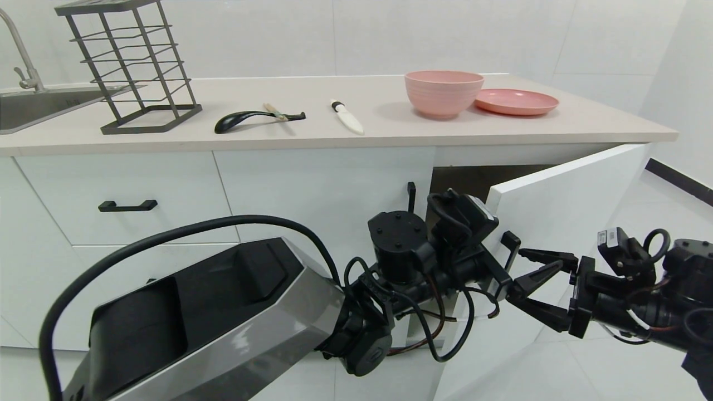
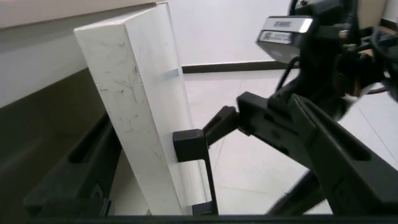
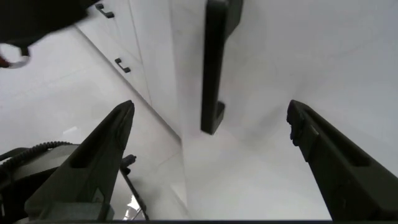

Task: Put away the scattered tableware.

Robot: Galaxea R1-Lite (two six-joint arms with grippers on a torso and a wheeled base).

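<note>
Head view: a white tiled floor [image 1: 640,223] runs beneath white cabinet fronts [image 1: 111,184], one of them bearing a black bar handle [image 1: 127,205]. One white cabinet door [image 1: 568,189] stands swung out. Above lies the beige stone tabletop [image 1: 390,125], with a steel sink [image 1: 33,106] and tap [image 1: 22,55] at its left end, and a white tiled wall [image 1: 334,33] behind.

On the tabletop there are one black wire rack [image 1: 133,67], one black glossy spoon [image 1: 245,118], one pale wooden stick-like piece [image 1: 276,111] crossing the spoon's handle, one white knife [image 1: 346,116], one pink ribbed bowl [image 1: 444,93] and one pink flat plate [image 1: 516,102]. The bowl and plate sit close together towards the right. The spoon, stick and knife lie between the rack and the bowl.

The left claw [image 1: 501,267] is spread wide and empty. It straddles the free edge of the open door, with the black door handle [image 2: 193,168] between its fingers [image 2: 342,168]. I cannot tell if it touches the door. The right claw [image 1: 518,275] is likewise spread wide and holds nothing. It points at the same handle, close by the left claw.
</note>
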